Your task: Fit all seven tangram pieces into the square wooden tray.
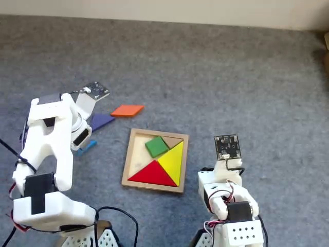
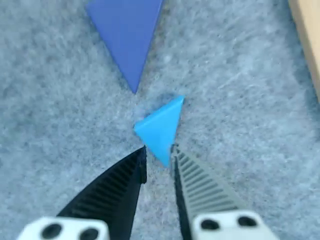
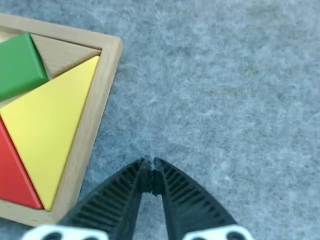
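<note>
The square wooden tray [image 1: 127,160] lies mid-table and holds a green square [image 1: 156,145], a yellow triangle [image 1: 172,160] and a red triangle [image 1: 152,174]. To its left on the carpet lie an orange parallelogram [image 1: 127,110], a dark blue triangle [image 1: 101,121] and a small light blue triangle [image 1: 88,146]. My left gripper [image 2: 159,152] is partly open at a corner of the light blue triangle [image 2: 161,127], with the dark blue triangle [image 2: 127,35] just beyond. My right gripper [image 3: 151,166] is shut on nothing, over carpet beside the tray's corner [image 3: 107,50].
The left arm's white body [image 1: 49,149] stands over the carpet left of the tray and covers part of it. The right arm's base [image 1: 229,206] sits at the tray's right. Bare grey carpet stretches across the far half of the table.
</note>
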`<state>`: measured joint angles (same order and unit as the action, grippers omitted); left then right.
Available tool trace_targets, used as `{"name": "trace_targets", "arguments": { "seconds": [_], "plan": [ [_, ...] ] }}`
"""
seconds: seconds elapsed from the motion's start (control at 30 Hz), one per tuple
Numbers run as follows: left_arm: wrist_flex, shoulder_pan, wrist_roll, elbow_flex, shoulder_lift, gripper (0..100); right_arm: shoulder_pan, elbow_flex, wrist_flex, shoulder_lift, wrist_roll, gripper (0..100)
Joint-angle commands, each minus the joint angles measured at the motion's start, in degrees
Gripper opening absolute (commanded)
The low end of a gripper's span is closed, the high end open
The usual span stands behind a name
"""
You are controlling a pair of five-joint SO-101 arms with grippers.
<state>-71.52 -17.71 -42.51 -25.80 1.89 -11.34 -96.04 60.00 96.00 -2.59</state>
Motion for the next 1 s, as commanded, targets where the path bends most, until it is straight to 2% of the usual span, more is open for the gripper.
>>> {"name": "trace_targets", "arguments": {
  "seconds": [0.0,0.17,0.23,0.47,0.57,0.73,0.97],
  "plan": [
    [2.64,1.45,4.66,2.24,-2.15,16,-0.40,-8.48,0.31,0.57,0.26,1.9],
    [1.76,1.45,12.66,4.26,-2.68,21,-0.40,-8.48,0.31,0.57,0.26,1.9],
    [0.00,1.27,18.02,5.41,-2.68,21,-0.40,-8.48,0.31,0.57,0.26,1.9],
    [-1.67,0.22,48.18,5.32,-2.15,21,-0.40,-8.48,0.31,0.57,0.26,1.9],
    [-1.67,-0.40,57.49,4.70,-1.98,21,-0.40,-8.48,0.31,0.57,0.26,1.9],
    [-0.97,-0.31,62.33,-1.36,-1.98,21,-0.40,-8.48,0.31,0.57,0.26,1.9],
    [9.14,-1.19,66.64,-8.66,-1.98,19,-0.40,-8.48,0.31,0.57,0.26,1.9]
  ]
}}
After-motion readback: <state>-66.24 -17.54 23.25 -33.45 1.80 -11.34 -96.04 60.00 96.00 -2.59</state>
